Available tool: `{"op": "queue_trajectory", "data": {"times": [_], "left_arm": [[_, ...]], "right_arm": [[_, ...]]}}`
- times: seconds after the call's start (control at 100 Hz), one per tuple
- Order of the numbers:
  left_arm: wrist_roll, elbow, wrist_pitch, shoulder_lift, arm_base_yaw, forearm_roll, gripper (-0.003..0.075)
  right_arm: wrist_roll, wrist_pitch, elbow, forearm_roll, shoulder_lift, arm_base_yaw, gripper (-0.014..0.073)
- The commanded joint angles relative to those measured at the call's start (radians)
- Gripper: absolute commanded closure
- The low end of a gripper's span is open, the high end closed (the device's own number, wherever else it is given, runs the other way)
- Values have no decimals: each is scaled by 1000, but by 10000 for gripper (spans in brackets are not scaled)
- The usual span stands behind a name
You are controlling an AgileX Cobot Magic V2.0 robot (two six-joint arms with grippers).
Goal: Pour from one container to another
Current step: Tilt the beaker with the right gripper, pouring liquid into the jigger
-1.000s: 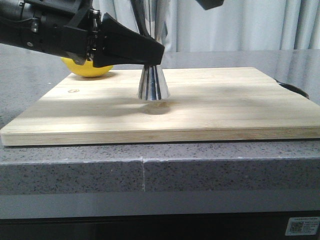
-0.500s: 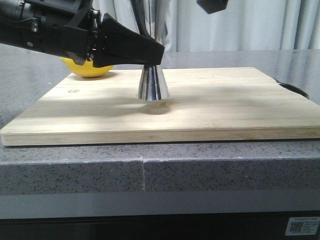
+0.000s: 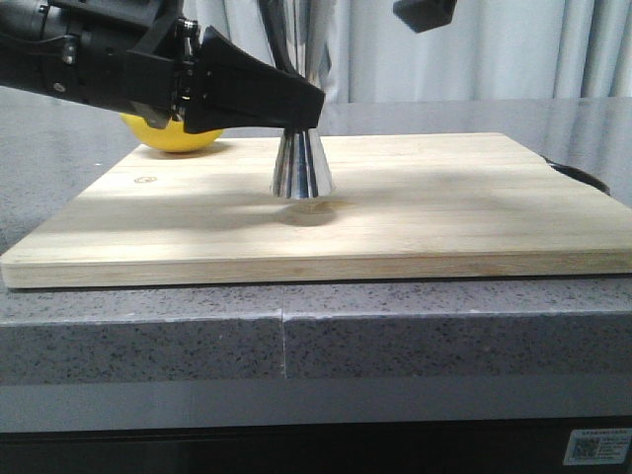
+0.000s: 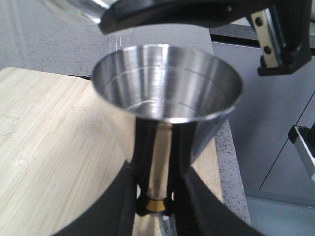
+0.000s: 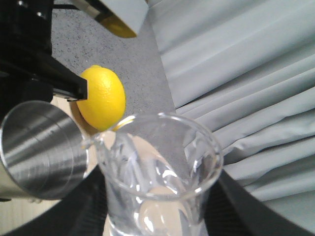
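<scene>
You have one steel jigger (image 3: pixel 302 163) at the centre of the front view, and one glass beaker (image 5: pixel 158 179) filling the lower middle of the right wrist view. You can count one lemon (image 3: pixel 176 136), at the upper left of the front view. There is one wooden cutting board (image 3: pixel 415 212) across the middle of that frame, resting on one grey speckled counter (image 3: pixel 296 341) below it. You see two grippers: the left gripper (image 3: pixel 296 104) and the right gripper (image 3: pixel 425 12) at the top edge.
</scene>
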Motion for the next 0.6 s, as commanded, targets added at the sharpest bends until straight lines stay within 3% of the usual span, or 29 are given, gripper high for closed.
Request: {"op": "queue_trajectory", "data": {"times": [0.0, 0.59], "left_arm": [[-9, -28, 55, -44, -8, -66, 739], [-9, -28, 55, -44, -8, -66, 739]], "right_arm": [[0, -47, -35, 2, -38, -2, 401], [0, -47, -35, -56, -38, -2, 401]]}}
